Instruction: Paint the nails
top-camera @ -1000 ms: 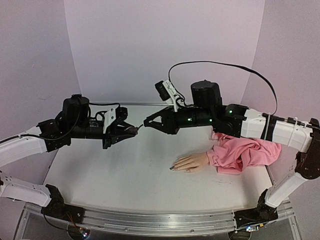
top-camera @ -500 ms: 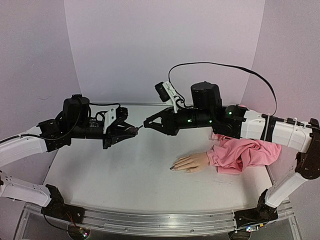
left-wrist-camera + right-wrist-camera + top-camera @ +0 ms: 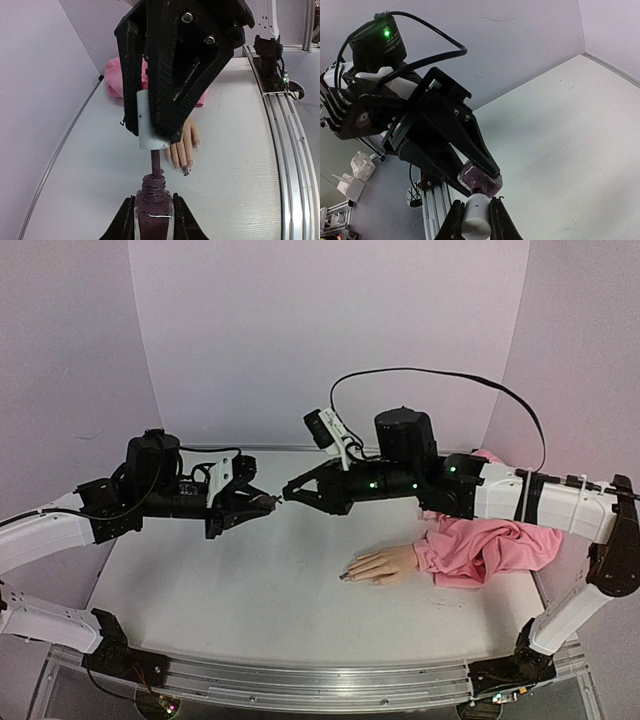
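Observation:
My left gripper [image 3: 266,502] is shut on a small bottle of purple polish [image 3: 154,212], held in the air over the table. My right gripper [image 3: 289,490] is shut on the bottle's white cap [image 3: 148,125]. The cap's purple brush stem [image 3: 156,162] stands in the bottle's neck, the cap lifted a little above it. From the right wrist view the cap [image 3: 476,216] sits just in front of the bottle's mouth [image 3: 480,180]. The mannequin hand [image 3: 384,563] lies flat on the table, fingers pointing left. Of its nails [image 3: 185,170], one is smeared dark and the rest are pale.
The pink sleeve [image 3: 489,545] lies bunched at the right behind the hand. An aluminium rail [image 3: 320,685] runs along the near edge of the white table [image 3: 230,590]. Lavender walls close in the back and both sides.
My right arm has shifted slightly left, bringing the cap closer to the bottle. The left arm and the mannequin hand have not moved.

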You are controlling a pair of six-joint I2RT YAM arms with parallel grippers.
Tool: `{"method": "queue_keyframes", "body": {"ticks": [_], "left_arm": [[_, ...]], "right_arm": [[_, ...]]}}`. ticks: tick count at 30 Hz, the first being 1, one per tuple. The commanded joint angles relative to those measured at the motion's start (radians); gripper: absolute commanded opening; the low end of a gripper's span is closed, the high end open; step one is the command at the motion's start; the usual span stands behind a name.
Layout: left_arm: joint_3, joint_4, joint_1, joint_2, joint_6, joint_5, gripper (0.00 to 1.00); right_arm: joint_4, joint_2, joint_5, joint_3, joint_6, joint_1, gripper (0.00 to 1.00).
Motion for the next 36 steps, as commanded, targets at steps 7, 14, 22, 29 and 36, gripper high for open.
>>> {"method": "queue_keyframes", "body": {"ticks": [7, 14, 22, 29, 36], "left_arm": [[0.016, 0.037, -0.006, -0.009, -0.014, 0.033, 0.00], [0.018, 0.037, -0.006, -0.014, -0.018, 0.035, 0.00], [0.022, 0.038, -0.006, -0.028, -0.033, 0.097, 0.00], [0.033, 0.047, -0.006, -0.052, -0.084, 0.247, 0.00], [-0.054, 0.238, -0.006, -0.115, -0.167, 0.001, 0.00]], "right_arm": [[0.085, 0.015, -0.047, 0.032, 0.019, 0.010, 0.00], [0.103, 0.050, -0.066, 0.020, 0.041, 0.010, 0.00], [0.107, 0.084, -0.153, 0.030, -0.042, 0.004, 0.00], [-0.093, 0.214, -0.422, 0.146, -0.359, -0.017, 0.00], [-0.037, 0.342, -0.362, 0.245, -0.278, -0.013, 0.00]]}}
